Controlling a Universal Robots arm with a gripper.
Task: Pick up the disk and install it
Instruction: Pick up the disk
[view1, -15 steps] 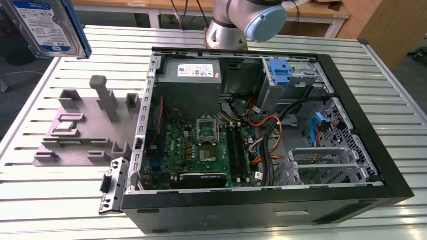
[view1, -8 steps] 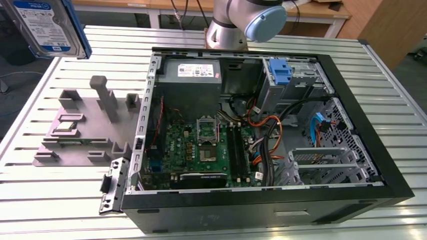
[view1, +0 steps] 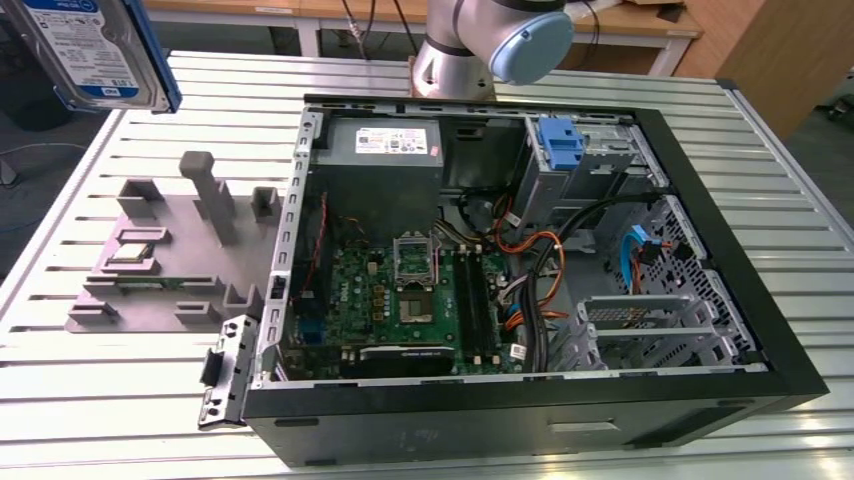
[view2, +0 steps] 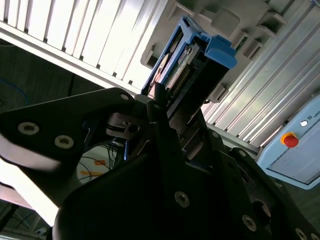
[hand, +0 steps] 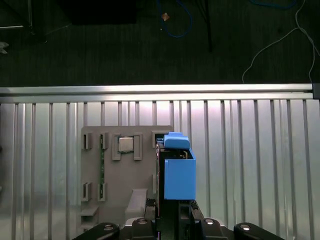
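In the exterior view, the disk (view1: 100, 50), a flat silver metal hard drive with a blue-and-white label and blue plastic rails, is at the upper left of the frame. It appears lifted off the ribbed aluminium table (view1: 134, 400) and well apart from the open black computer case (view1: 534, 420). A grey moulded fixture tray (view1: 147, 290) lies on the table beside the case, on the exterior view's left.

In the second wrist view, the gripper (view2: 165, 107) is clamped on the disk (view2: 185, 65), seen edge-on between the black fingers.

In the first wrist view, the disk (hand: 177, 175) juts out from the gripper (hand: 172, 215), with the fixture tray (hand: 125, 175) below it.

I judge the pick-up done and the install not yet begun. Installing calls for carrying the disk across to the case and lining its rails up squarely with a metal drive cage (view1: 641, 325). Which bay, I cannot tell.
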